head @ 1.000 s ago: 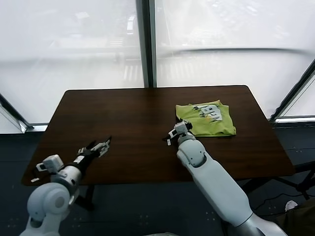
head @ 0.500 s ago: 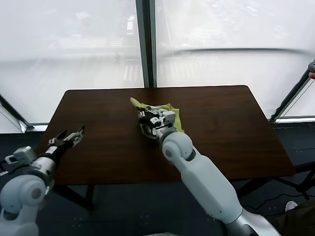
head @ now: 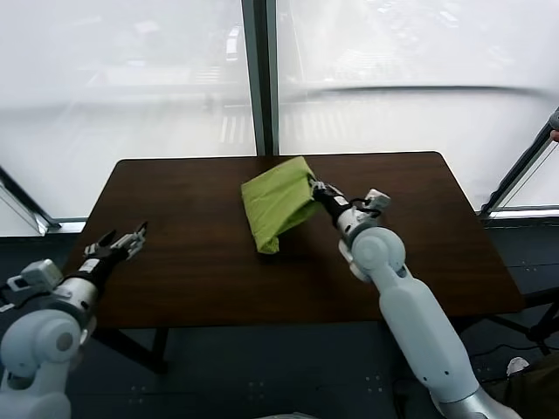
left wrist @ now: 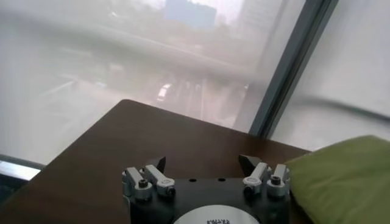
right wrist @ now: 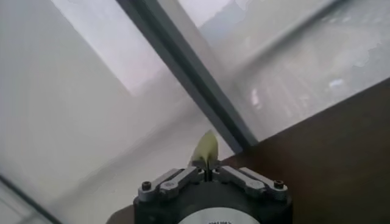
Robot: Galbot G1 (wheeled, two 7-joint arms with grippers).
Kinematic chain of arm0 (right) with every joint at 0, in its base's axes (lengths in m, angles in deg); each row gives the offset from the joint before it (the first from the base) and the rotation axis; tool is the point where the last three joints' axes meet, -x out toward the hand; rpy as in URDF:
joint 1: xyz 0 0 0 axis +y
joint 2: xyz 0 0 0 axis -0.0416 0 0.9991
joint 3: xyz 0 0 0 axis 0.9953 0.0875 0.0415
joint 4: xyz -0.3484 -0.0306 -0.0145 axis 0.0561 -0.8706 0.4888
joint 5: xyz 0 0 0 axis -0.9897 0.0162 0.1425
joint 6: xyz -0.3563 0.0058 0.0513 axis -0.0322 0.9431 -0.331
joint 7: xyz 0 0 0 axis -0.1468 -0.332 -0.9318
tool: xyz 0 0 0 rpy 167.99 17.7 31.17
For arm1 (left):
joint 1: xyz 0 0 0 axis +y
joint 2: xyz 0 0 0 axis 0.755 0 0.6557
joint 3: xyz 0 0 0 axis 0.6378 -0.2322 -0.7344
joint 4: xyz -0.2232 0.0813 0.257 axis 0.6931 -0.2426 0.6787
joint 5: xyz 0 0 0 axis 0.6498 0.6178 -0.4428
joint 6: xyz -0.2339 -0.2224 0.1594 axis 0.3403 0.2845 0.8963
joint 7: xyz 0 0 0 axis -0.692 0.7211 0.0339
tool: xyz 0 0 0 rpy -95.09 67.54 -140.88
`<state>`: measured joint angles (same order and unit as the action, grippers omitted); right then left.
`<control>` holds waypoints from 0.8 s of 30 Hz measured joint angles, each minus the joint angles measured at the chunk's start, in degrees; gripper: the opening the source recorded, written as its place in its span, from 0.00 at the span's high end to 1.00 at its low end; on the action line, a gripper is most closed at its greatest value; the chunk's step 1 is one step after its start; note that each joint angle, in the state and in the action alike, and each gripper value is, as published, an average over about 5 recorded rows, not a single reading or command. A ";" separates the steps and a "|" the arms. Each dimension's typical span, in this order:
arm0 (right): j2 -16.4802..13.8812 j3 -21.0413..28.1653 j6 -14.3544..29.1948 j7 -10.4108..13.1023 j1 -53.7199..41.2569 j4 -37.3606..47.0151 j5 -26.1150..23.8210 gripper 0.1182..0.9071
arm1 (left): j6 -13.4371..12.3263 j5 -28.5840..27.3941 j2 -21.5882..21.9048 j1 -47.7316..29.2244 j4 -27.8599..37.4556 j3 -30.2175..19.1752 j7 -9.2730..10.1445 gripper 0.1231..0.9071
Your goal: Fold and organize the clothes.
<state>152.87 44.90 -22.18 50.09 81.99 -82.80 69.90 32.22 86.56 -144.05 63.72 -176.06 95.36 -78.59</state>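
The lime-green T-shirt [head: 277, 202] is a folded bundle hanging lifted over the middle back of the dark table [head: 192, 279], its lower corner near the tabletop. My right gripper [head: 314, 189] is shut on the shirt's right edge; a green tip of fabric [right wrist: 205, 148] sticks out between its closed fingers in the right wrist view. My left gripper [head: 125, 239] is open and empty at the table's front left edge, well away from the shirt. The left wrist view shows its spread fingers [left wrist: 152, 178] and part of the shirt [left wrist: 347, 176] beyond.
The table's far edge [head: 279, 157] runs along large windows with a dark vertical frame post [head: 258, 78]. Bare tabletop lies on the right half [head: 437, 236] and the front left.
My right gripper has carried the shirt from the table's right back to the middle and lifted it, swinging its wrist round to the right. My left arm drew back to the left edge.
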 joint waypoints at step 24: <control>-13.92 -10.58 11.42 -13.18 11.18 -2.96 -19.54 0.00 | -5.54 -6.98 -2.86 1.21 0.37 -4.84 -5.22 0.00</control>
<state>138.95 34.32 -10.76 36.92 93.17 -85.76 50.36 26.68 79.59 -146.91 64.93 -175.69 90.52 -83.81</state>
